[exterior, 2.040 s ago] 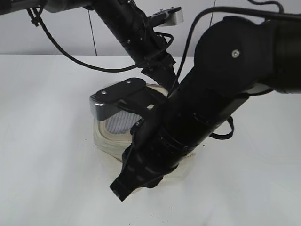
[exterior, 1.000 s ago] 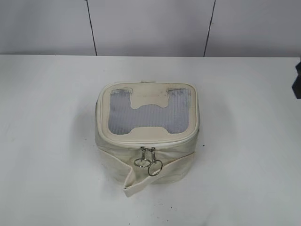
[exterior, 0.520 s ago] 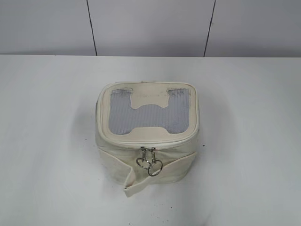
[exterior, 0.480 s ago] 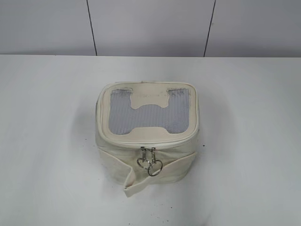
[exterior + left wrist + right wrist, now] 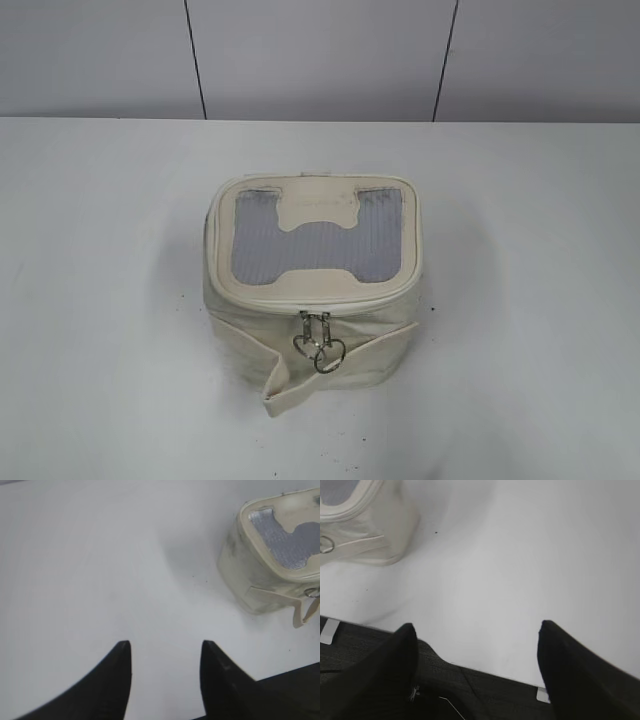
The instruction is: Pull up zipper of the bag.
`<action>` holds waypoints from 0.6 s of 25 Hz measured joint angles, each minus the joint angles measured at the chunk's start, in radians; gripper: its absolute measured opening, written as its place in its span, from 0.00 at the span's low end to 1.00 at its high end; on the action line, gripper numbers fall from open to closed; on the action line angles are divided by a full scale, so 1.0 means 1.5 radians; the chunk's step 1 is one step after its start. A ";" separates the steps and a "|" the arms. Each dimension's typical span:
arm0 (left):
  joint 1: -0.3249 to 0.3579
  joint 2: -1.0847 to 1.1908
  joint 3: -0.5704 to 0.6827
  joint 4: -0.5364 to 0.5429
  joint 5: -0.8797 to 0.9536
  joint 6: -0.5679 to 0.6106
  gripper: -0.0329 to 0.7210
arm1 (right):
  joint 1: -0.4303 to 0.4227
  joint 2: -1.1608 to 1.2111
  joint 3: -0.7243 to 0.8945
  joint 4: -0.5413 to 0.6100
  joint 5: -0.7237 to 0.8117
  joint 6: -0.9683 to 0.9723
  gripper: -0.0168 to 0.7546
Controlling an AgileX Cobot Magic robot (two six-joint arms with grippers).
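We see the boxy cream-white leatherette bag (image 5: 312,285) upright on the white table (image 5: 100,300) | its cream zipper track (image 5: 310,304) rings the top rim, two silver ring-pull sliders (image 5: 317,342) touching at front | left gripper (image 5: 165,652) spread, well left of bag | right gripper (image 5: 475,635) spread, well right of bag.

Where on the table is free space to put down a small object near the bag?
The white table is bare left and right of the bag, and behind it up to the wall. In front, the folded band and ring pulls crowd the near side.
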 joint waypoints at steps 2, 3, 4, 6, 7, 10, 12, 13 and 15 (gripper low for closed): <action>0.000 -0.089 0.042 -0.009 -0.008 0.004 0.51 | 0.000 -0.055 0.029 0.021 0.001 -0.026 0.77; 0.000 -0.136 0.071 -0.014 -0.011 0.015 0.51 | 0.000 -0.085 0.043 0.030 0.002 -0.032 0.77; 0.000 -0.181 0.095 -0.021 -0.013 0.030 0.51 | 0.000 -0.115 0.056 0.037 0.002 -0.036 0.77; 0.000 -0.256 0.136 -0.043 -0.014 0.065 0.51 | 0.000 -0.166 0.077 0.044 0.002 -0.048 0.77; 0.000 -0.291 0.157 -0.054 -0.014 0.081 0.51 | 0.000 -0.183 0.088 0.044 0.003 -0.056 0.77; 0.001 -0.354 0.213 -0.078 -0.013 0.100 0.51 | 0.000 -0.192 0.107 0.044 0.007 -0.084 0.77; 0.001 -0.353 0.229 -0.083 -0.015 0.102 0.51 | 0.000 -0.192 0.110 0.047 0.006 -0.095 0.77; 0.001 -0.350 0.234 -0.089 -0.025 0.104 0.51 | 0.000 -0.192 0.113 0.046 0.006 -0.097 0.77; 0.001 -0.347 0.243 -0.092 -0.053 0.105 0.51 | 0.000 -0.192 0.116 0.046 0.001 -0.100 0.77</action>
